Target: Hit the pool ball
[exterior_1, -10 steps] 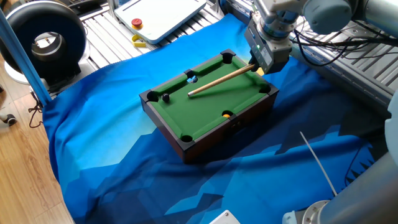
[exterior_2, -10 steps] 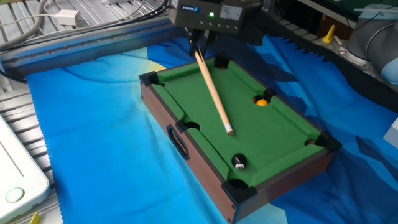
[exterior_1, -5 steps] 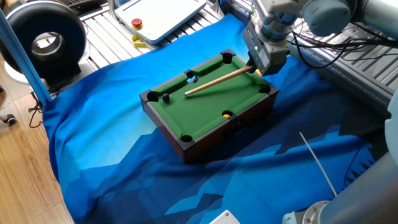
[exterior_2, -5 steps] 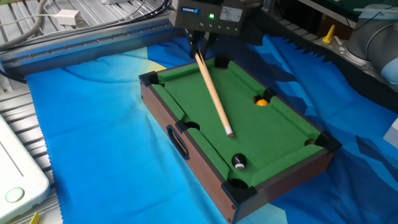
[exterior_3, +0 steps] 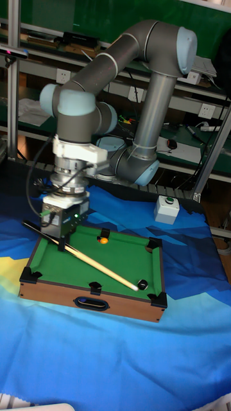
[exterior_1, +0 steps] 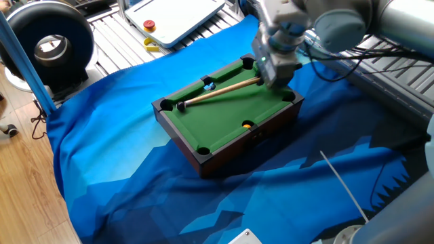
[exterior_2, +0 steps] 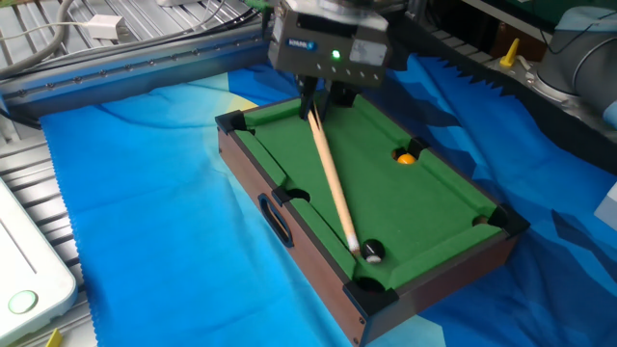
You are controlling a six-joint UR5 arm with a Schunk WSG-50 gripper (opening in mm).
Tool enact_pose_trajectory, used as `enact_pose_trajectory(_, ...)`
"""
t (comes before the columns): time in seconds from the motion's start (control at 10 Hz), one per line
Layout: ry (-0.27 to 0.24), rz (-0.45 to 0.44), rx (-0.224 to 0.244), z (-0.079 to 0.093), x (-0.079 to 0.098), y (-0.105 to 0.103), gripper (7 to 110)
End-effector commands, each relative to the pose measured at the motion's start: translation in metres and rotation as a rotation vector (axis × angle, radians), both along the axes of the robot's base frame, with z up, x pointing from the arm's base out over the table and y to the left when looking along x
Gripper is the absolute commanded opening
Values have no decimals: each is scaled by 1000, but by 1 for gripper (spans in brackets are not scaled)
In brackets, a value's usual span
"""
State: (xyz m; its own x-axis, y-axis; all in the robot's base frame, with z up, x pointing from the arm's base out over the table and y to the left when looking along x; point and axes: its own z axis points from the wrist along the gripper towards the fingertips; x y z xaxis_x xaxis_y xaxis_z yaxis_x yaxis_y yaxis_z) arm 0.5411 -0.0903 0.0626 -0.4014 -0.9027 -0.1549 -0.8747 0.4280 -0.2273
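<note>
**Cue tip at the black ball**

The gripper [exterior_2: 315, 100] stands over one end of the miniature pool table [exterior_2: 439, 198], near the corner pocket there. Its fingers [exterior_2: 308, 94] are pressed on the thick end of a wooden cue stick [exterior_2: 334, 181], so the cue is pinched between them. The cue lies low over the green felt and runs on a diagonal to the opposite end of the table.

The pool ball [exterior_2: 372, 253] (the small glossy black one) sits on the felt close to the corner pocket at that opposite end. In the other fixed view the pale tip of the cue is touching the ball or is just beside it; I cannot tell which. In the tall fixed view the cue [exterior_3: 96, 264] also ends right at the ball [exterior_3: 142, 284], near the table's front right corner. In one fixed view the ball [exterior_1: 181, 106] is next to the corner pocket on the left end, with the cue [exterior_1: 220, 91] pointing at it.

An orange-yellow ball [exterior_2: 407, 158] rests at the side pocket on the long rail, well apart from the black ball. Pale blue cloth shows at the side pocket of the other long rail.

The table stands on a blue cloth [exterior_2: 145, 241]. The arm [exterior_3: 115, 58] bends down from above to the gripper [exterior_3: 61, 244].
</note>
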Motion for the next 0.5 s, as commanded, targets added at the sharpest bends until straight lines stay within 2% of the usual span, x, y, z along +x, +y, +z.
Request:
enact_pose_trajectory(0.0, -26, -27, 16, -3, 9, 18, 7)
enact_pose_trajectory(0.4, -42, 13, 35, -6, -2, -16, 7)
